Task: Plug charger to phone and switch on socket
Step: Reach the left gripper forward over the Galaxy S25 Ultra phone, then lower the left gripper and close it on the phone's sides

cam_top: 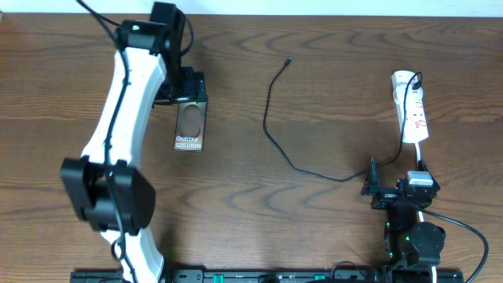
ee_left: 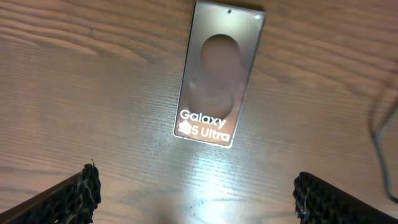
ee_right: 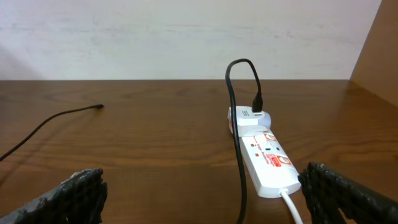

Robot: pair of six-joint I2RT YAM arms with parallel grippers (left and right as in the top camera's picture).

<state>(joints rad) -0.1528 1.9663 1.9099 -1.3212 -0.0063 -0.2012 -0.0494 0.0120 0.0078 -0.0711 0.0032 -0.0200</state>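
The phone [cam_top: 189,130] lies flat at the table's back left, lettering up. My left gripper [cam_top: 185,88] hangs over its far end, open. In the left wrist view the phone [ee_left: 216,78] lies ahead of the spread fingers [ee_left: 84,193], with only bare wood between them. The charger [cam_top: 268,126] is a thin black cable across the middle, its loose tip [cam_top: 288,60] on the wood and apart from the phone. Its other end is plugged into the far end of the socket [cam_top: 413,110]. My right gripper [cam_top: 397,179] stands open just before the socket [ee_right: 267,158], holding nothing.
The socket's white cord [ee_right: 292,208] runs back toward my right arm, beside the black cable [ee_right: 235,137]. A pale wall [ee_right: 186,37] stands behind the table's far edge. A bend of the cable [ee_left: 379,134] shows at the right of the left wrist view.
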